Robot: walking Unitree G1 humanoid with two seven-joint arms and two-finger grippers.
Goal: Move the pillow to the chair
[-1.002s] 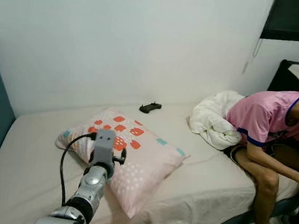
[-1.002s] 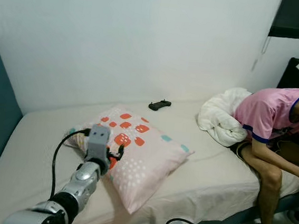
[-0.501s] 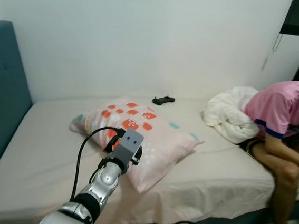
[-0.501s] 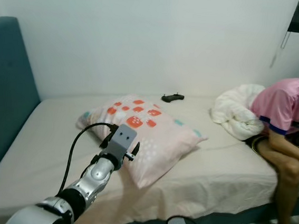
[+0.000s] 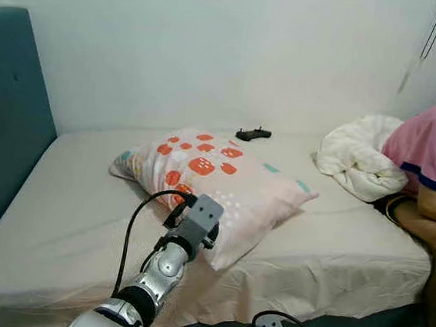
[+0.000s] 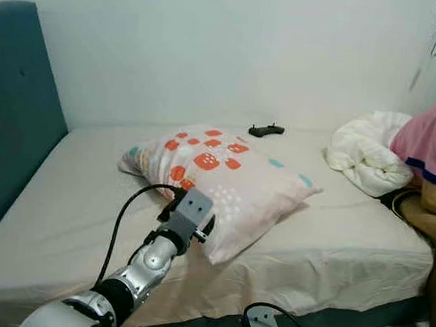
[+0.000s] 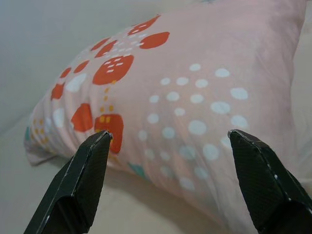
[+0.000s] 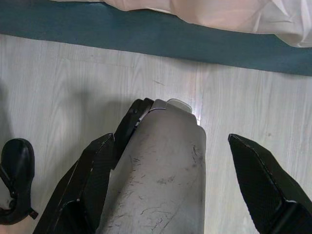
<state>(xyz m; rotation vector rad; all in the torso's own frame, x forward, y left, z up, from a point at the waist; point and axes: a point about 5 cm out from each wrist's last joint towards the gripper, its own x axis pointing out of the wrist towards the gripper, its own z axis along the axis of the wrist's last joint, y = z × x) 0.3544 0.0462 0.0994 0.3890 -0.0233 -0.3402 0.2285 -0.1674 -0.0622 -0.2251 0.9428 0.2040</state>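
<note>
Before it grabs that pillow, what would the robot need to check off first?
1. Left gripper jaws open wide: ok.
2. Left gripper lined up with the pillow: ok, the dotted side sits straight ahead between the fingers.
3. Pillow actually gripped: not ok, the jaws have nothing between them yet.
4. Nothing lying on the pillow: ok; the black controller rests apart, near the wall.
5. Person clear of the pillow: ok, seated at the far end of the bed by the white blanket.
6. Chair location: cannot tell.
</note>
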